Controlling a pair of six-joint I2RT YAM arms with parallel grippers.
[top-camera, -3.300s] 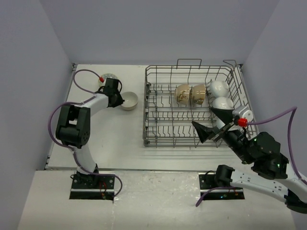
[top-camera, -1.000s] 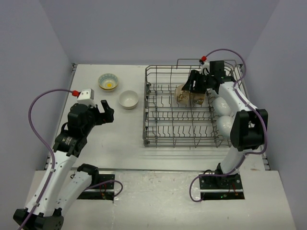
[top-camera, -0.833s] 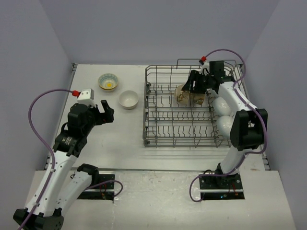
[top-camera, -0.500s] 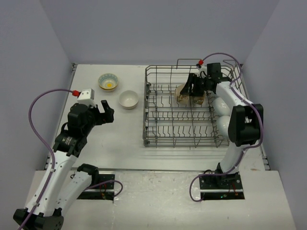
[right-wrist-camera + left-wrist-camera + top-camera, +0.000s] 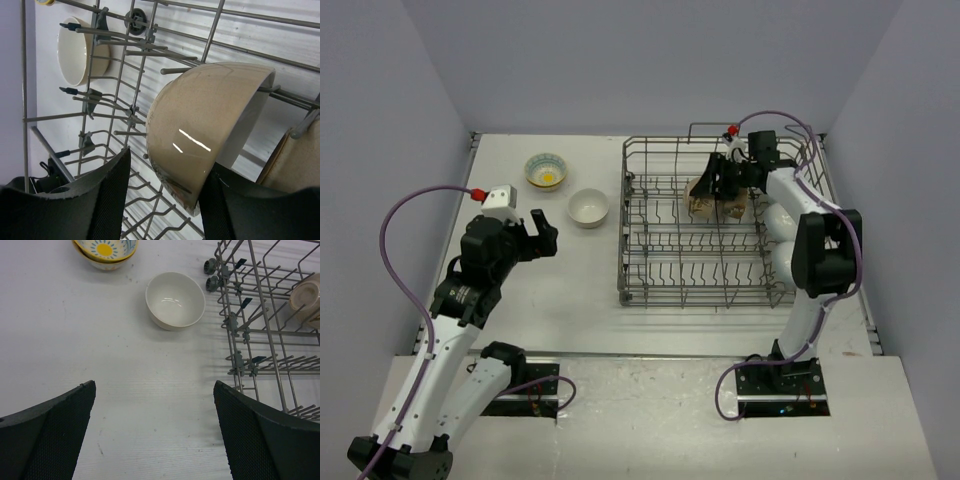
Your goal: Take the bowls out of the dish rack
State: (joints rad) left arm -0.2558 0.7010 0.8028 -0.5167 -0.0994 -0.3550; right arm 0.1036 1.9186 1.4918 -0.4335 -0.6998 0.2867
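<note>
The grey wire dish rack [image 5: 650,285] holds two beige bowls on edge, one [image 5: 698,198] left of the other [image 5: 734,203]. My right gripper [image 5: 712,180] reaches over the left one. In the right wrist view that beige bowl [image 5: 210,110] has its wall between the fingers of the right gripper [image 5: 167,165]. The right finger touches the bowl's inside and a gap remains at the left finger, so the jaws stand open. Two white bowls lie at the rack's right end. My left gripper [image 5: 542,230] hovers open over bare table [image 5: 154,387].
On the table left of the rack stand a white bowl [image 5: 588,208] [image 5: 175,300] and, behind it, stacked patterned bowls with yellow insides [image 5: 546,170] [image 5: 105,250]. Upright tines [image 5: 130,107] crowd round the beige bowl. Walls enclose the table on three sides.
Over the last second my right gripper has shifted left onto the beige bowl and its jaws have narrowed. My left arm has stayed still.
</note>
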